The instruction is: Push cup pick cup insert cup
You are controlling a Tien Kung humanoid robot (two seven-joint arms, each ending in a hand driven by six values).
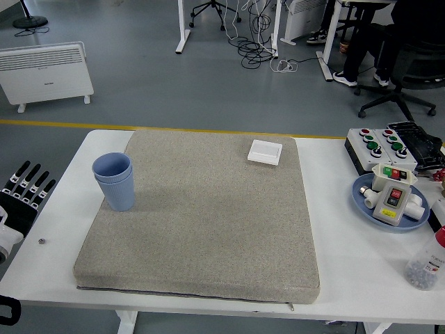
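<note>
With its fingers spread straight and grasping nothing, the black five-fingered left hand (24,195) hovers just off the left edge of the white table (66,188), well short of the light-blue plastic cups (115,181), which already stand nested one inside the other near the left edge of the grey, coarse-woven rectangular cushion mat (208,223). Any push should probably meet the lower cup wall squarely, because the tapered, ribbed stack looks top-heavy and the soft, grippy mat could make it tip rather than slide.
</note>
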